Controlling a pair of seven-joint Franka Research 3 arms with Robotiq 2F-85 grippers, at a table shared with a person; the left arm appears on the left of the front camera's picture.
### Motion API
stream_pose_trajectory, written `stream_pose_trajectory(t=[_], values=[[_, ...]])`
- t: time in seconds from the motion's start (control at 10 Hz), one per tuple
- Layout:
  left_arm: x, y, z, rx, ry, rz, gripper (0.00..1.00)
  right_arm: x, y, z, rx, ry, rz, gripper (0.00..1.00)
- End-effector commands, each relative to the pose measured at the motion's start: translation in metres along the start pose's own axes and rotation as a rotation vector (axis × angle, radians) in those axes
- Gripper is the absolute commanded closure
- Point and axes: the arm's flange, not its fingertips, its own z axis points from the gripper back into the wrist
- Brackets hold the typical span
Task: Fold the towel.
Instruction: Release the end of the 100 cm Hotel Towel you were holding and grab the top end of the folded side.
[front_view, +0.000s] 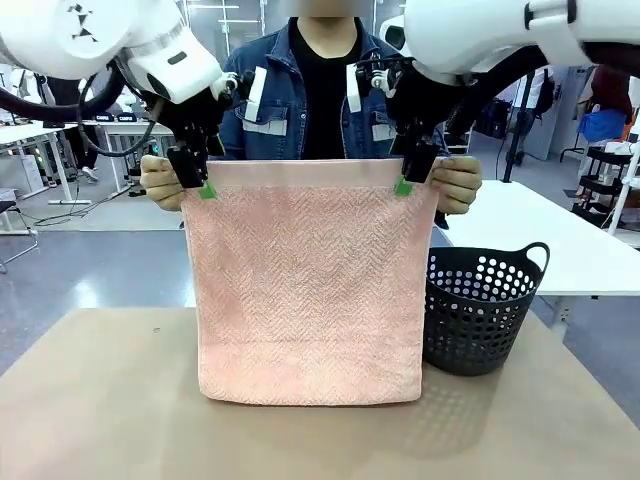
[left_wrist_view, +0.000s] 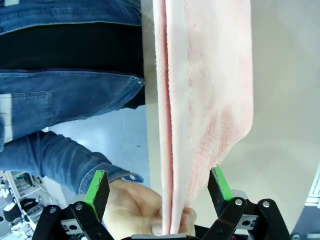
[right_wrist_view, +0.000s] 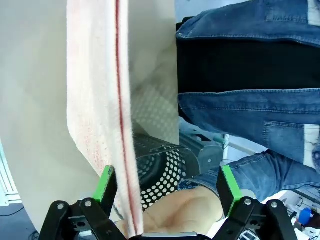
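The towel, salmon-pink with a herringbone weave, hangs upright over the table, its bottom edge clear of the tabletop. A person holds its top corners, one hand at the left and one hand at the right. My left gripper stands open at the top left corner, the towel edge and the person's thumb between its fingers. At the top right corner my right gripper is open too, with the towel edge passing between its fingers.
A dark perforated basket stands on the table right of the towel, close to its right edge. The brown tabletop spreads in front. The person in a denim jacket stands directly behind the towel.
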Motion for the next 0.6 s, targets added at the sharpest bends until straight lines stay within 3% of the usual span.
stream_pose_trajectory(t=[0.0,0.1,0.2,0.3,0.4,0.5], values=[[0.0047,0.0152,-0.0056,-0.052,0.010,0.007,0.00,-0.0015,-0.0094,-0.0011,0.060,-0.002,-0.009,0.00],[0.0030,0.0163,-0.0112,-0.065,0.019,0.013,0.30,-0.0020,-0.0106,-0.0054,0.066,0.013,-0.014,0.42],[0.0009,0.0161,-0.0131,-0.086,0.025,0.020,0.60,-0.0028,-0.0112,-0.0070,0.083,0.011,-0.015,0.60],[-0.0014,0.0167,-0.0136,-0.099,0.025,0.030,0.89,-0.0029,-0.0117,-0.0077,0.089,0.009,-0.017,1.00],[-0.0014,0.0173,-0.0146,-0.107,0.025,0.032,1.00,-0.0021,-0.0128,-0.0089,0.092,0.014,-0.015,1.00],[-0.0008,0.0165,-0.0147,-0.114,0.030,0.031,1.00,-0.0011,-0.0136,-0.0095,0.094,0.015,-0.018,1.00]])
